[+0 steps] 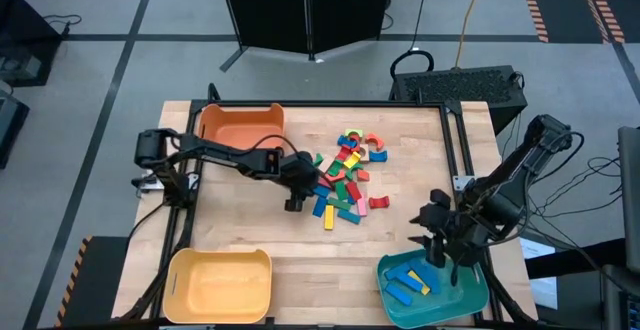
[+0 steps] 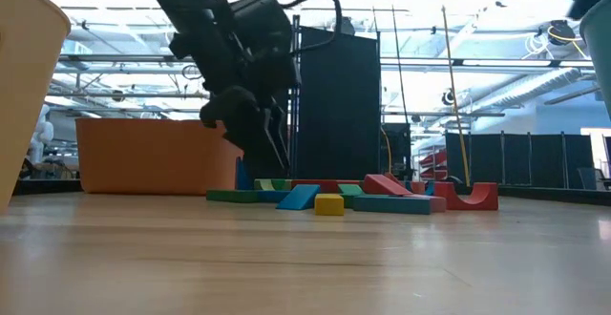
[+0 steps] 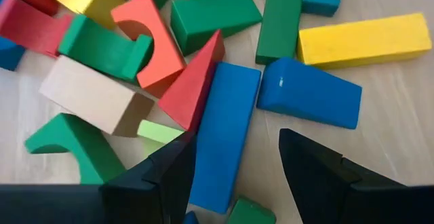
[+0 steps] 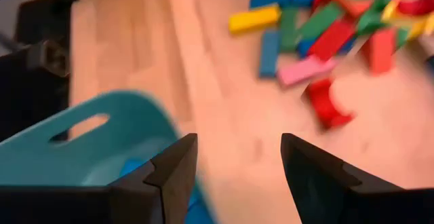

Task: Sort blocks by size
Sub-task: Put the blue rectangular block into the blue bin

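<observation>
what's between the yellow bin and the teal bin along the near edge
Nothing: in the high view, only bare table runs from the yellow bin to the teal bin.

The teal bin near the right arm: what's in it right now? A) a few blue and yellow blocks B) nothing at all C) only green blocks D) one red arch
A: the high view shows blue and yellow blocks lying inside the teal bin.

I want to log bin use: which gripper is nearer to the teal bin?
Right. The right gripper hangs over the teal bin's rim; the left gripper is across the table, at the block pile.
</observation>
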Tool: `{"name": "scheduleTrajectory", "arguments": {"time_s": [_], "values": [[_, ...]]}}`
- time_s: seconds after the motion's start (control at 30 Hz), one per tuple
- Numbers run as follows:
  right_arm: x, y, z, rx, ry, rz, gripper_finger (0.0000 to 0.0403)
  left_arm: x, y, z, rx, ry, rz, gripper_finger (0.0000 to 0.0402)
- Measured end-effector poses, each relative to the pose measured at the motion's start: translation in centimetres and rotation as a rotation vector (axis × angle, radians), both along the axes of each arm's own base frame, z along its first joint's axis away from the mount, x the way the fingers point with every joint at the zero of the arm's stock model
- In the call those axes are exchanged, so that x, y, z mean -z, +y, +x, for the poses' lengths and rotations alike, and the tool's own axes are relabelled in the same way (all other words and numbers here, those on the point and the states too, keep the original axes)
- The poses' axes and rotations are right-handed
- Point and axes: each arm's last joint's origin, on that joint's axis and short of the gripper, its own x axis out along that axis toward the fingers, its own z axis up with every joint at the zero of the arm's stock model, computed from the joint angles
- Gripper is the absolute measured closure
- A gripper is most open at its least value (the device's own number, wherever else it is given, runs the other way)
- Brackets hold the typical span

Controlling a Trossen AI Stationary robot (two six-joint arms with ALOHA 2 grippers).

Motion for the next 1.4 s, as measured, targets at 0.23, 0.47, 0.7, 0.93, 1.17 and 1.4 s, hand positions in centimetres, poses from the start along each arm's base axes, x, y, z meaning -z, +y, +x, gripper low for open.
{"name": "scheduleTrajectory", "arguments": {"time_s": [0.23,0.47,0.7,0.93,1.17,1.4], "values": [[-0.3,-0.9,0.9,0.045,-0.089,-0.147,0.0204,1.0,0.0,0.2,0.048,0.049,0.006,0.0189],[-0.3,-1.6,1.7,0.086,-0.110,-0.202,0.0204,2.0,0.3,0.3,0.044,0.079,0.006,0.0189],[0.5,-1.3,2.9,0.067,-0.091,-0.244,0.0204,2.2,1.0,0.5,0.001,0.073,0.041,0.0189],[1.3,-1.0,3.7,0.066,-0.059,-0.280,0.0204,1.1,1.2,1.2,-0.007,0.042,0.060,0.0189],[1.5,-1.0,3.9,0.059,-0.047,-0.296,0.0204,1.3,2.6,0.8,-0.046,0.074,0.053,0.0189],[1.5,-1.0,4.0,0.056,-0.049,-0.297,0.0204,1.6,3.4,0.6,-0.061,0.090,0.034,0.0189]]}}
